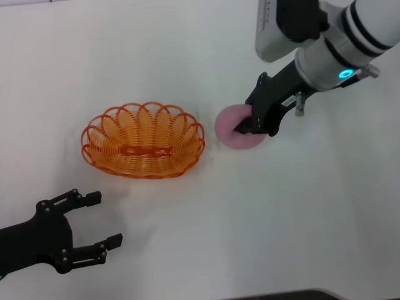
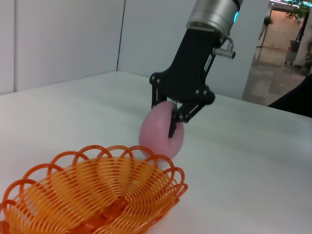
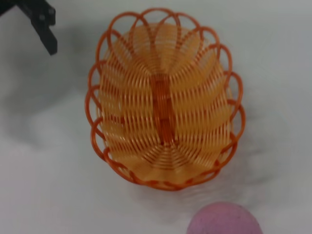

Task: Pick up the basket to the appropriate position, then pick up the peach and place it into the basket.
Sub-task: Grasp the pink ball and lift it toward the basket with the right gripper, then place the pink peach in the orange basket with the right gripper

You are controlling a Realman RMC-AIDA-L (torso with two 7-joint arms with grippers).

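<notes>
The orange wire basket [image 1: 142, 140] stands empty on the white table, left of centre; it also shows in the left wrist view [image 2: 97, 195] and the right wrist view [image 3: 163, 97]. The pink peach [image 1: 232, 130] is just right of the basket, a small gap between them. My right gripper [image 1: 247, 128] comes down from the upper right and is shut on the peach [image 2: 156, 134], fingers on both sides. I cannot tell whether the peach touches the table. My left gripper [image 1: 105, 219] is open and empty, near the front left, below the basket.
The white table [image 1: 300, 219] stretches all around. Its front edge shows at the bottom of the head view. One left finger [image 3: 44, 24] shows in the right wrist view, beside the basket's far end.
</notes>
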